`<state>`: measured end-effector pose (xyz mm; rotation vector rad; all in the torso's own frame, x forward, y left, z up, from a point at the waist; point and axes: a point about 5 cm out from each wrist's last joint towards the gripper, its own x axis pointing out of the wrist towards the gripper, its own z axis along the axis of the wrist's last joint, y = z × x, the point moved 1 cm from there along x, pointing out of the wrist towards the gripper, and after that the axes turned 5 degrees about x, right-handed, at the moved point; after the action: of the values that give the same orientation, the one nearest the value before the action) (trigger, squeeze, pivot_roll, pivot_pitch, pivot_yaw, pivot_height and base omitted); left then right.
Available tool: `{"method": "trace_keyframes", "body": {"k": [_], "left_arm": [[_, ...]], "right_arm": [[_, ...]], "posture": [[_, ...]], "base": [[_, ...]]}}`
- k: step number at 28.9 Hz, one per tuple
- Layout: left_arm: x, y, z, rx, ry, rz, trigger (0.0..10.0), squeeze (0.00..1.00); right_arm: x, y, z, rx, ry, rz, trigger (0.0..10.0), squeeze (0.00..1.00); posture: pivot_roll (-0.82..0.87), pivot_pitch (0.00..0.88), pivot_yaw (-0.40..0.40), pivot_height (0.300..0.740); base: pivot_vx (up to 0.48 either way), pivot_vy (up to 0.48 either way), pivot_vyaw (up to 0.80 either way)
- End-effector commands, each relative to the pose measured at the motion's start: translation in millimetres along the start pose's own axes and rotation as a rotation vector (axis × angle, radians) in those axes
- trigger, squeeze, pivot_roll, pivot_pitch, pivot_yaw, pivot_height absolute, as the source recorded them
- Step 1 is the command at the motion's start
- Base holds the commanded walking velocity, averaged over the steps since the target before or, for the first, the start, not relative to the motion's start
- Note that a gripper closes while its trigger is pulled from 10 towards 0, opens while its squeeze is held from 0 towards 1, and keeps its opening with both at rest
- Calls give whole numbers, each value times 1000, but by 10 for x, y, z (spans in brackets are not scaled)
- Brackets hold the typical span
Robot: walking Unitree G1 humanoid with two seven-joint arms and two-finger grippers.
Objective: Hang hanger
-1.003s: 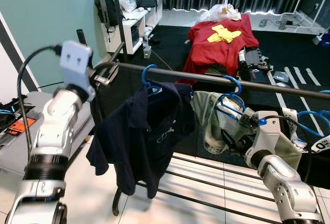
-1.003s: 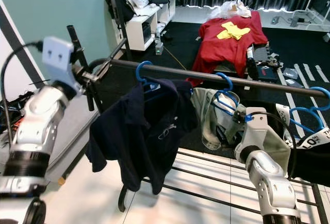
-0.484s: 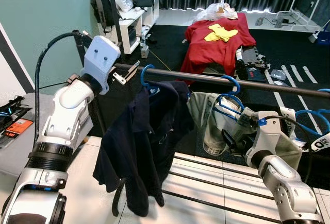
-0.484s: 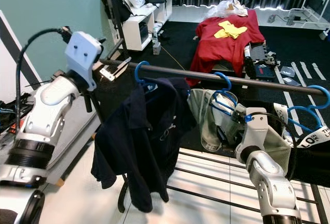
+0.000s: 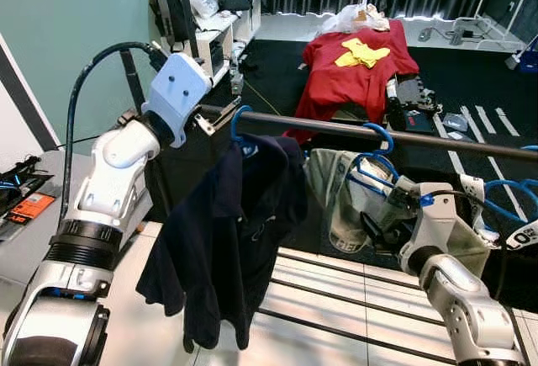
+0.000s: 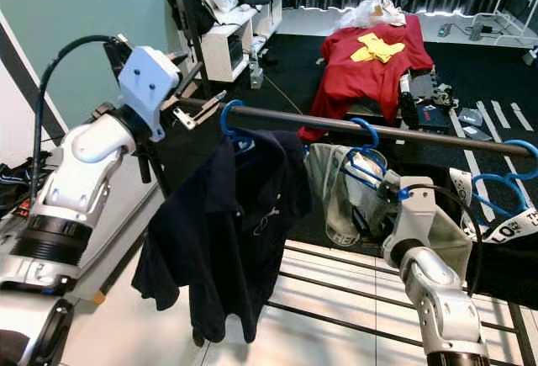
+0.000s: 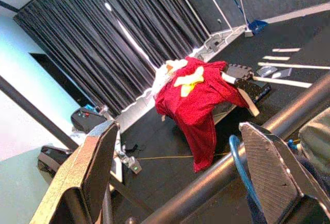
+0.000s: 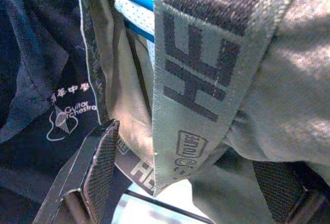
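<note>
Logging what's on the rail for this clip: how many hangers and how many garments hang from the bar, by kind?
Blue plastic hangers on the dark metal rail: 3
Navy polo shirt: 1
Grey-green printed garment: 1
Black printed garment: 1
Total: 6

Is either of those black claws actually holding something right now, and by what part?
No. The left gripper is open beside the dark metal rail, gripping nothing. The right gripper is open too, with the grey-green printed garment hanging between its fingers, unpinched.
</note>
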<state>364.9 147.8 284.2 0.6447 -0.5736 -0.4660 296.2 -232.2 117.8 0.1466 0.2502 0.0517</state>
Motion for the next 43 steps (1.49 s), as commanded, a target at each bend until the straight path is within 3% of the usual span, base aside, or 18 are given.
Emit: {"method": "trace_keyframes", "body": {"k": [1,4,5,7,8,9,10,12,13,15,18,19,20,22,28,35,38,43], "left_arm": [[-2,13,-20,15,10,-12,10000,0],[-30,55,-96,-39,42,31,10000,0],[-93,90,-217,-157,87,90,10000,0],[-93,90,-217,-157,87,90,10000,0],[-246,82,-433,-317,161,160,10000,0],[-246,82,-433,-317,161,160,10000,0],[-478,16,-680,-468,249,230,10000,0],[-478,16,-680,-468,249,230,10000,0],[-723,-88,-876,-576,331,287,10000,0],[-723,-88,-876,-576,331,287,10000,0],[-1024,-256,-1040,-659,423,333,10000,0],[-1024,-256,-1040,-659,423,333,10000,0],[-1152,-386,-1081,-698,457,334,10000,0],[-1234,-498,-1100,-726,481,330,10000,0],[-1273,-683,-1079,-789,497,313,10000,0],[-1132,-863,-990,-847,466,280,10000,0],[-1132,-863,-990,-847,466,280,10000,0],[-1008,-1092,-905,-827,474,198,10000,0]], "right_arm": [[0,-14,4,-3,-5,-7,10000,0],[2,-3,2,-2,-5,-3,10000,0],[0,1,-2,-2,-4,-1,10000,0],[0,1,-2,-2,-4,-1,10000,0],[-7,1,-8,-2,-3,-2,10000,0],[-7,1,-8,-2,-3,-2,10000,0],[-18,-5,-15,-2,-1,-4,10000,0],[-18,-5,-15,-2,-1,-4,10000,0],[-29,-15,-22,-2,1,-6,10000,0],[-29,-15,-22,-2,1,-6,10000,0],[-38,-31,-33,-2,4,-9,10000,0],[-38,-31,-33,-2,4,-9,10000,0],[-24,-26,-30,-2,5,-7,10000,0],[-7,-18,-24,-2,5,-5,10000,0],[21,0,-18,-5,6,1,10000,0],[0,-27,-85,-17,28,-2,10000,0],[0,-27,-85,-17,28,-2,10000,0],[-10,-45,-112,-26,41,-3,10000,0]], "posture": [[-115,4,33,740],[-116,6,34,740],[-116,6,37,740],[-116,6,37,740],[-122,7,41,740],[-122,7,41,740],[-123,10,42,740],[-123,10,42,740],[-117,15,41,740],[-117,15,41,740],[-110,17,40,740],[-110,17,40,740],[-105,17,39,740],[-102,16,37,740],[-103,16,35,740],[-117,8,23,740],[-117,8,23,740],[-120,4,18,740]], "base": [[0,0,0],[0,0,0],[0,0,0],[0,0,0],[0,0,0],[0,0,0],[0,0,0],[0,0,0],[0,0,0],[0,0,0],[0,0,0],[0,0,0],[-341,0,0],[-339,0,0],[-341,0,0],[-308,0,0],[-262,0,0],[0,0,0]]}}
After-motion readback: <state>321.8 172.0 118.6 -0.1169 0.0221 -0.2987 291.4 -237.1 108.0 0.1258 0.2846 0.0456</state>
